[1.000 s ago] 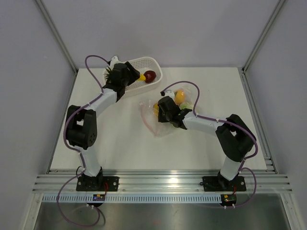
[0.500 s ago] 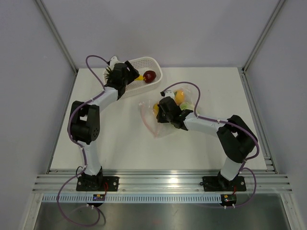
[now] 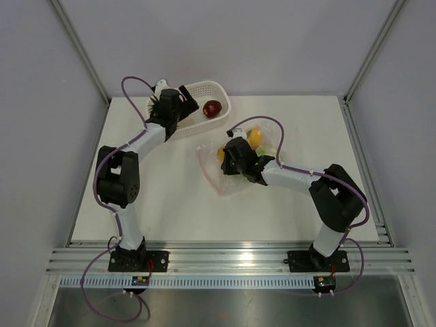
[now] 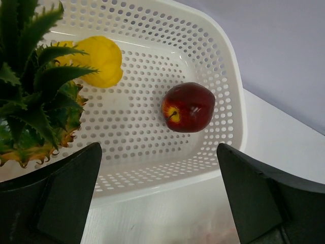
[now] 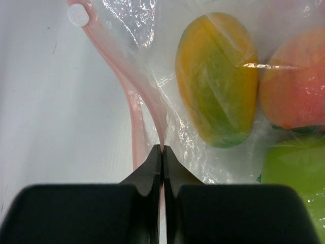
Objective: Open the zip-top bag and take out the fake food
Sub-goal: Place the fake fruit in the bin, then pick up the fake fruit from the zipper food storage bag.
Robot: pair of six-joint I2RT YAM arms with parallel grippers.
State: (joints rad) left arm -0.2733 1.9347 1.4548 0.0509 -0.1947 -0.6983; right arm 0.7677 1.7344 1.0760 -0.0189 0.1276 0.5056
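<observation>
The clear zip-top bag [image 3: 221,178] lies mid-table with its pink zip strip [image 5: 133,109] gaping. My right gripper [image 5: 162,148] is shut on one lip of that strip; in the top view it [image 3: 226,162] sits at the bag's mouth. Inside the bag are a yellow-green mango [image 5: 216,76], an orange-pink fruit [image 5: 297,81] and a blocky green item [image 5: 294,178]. My left gripper [image 4: 158,148] is open and empty just above the white basket [image 4: 234,101]. In the basket lie a pineapple [image 4: 30,101], a yellow piece [image 4: 99,61] and a dark red apple [image 4: 188,108].
The basket [image 3: 219,88] stands at the table's back edge, left of centre. A white slider tab [image 5: 77,15] sits on the zip strip. Grey walls and frame posts close in the back and sides. The right arm's cable loops over the bag.
My left gripper has edged back over the basket, and the yellow piece that showed beside it is now covered in the top view. The right gripper still holds the strip.
</observation>
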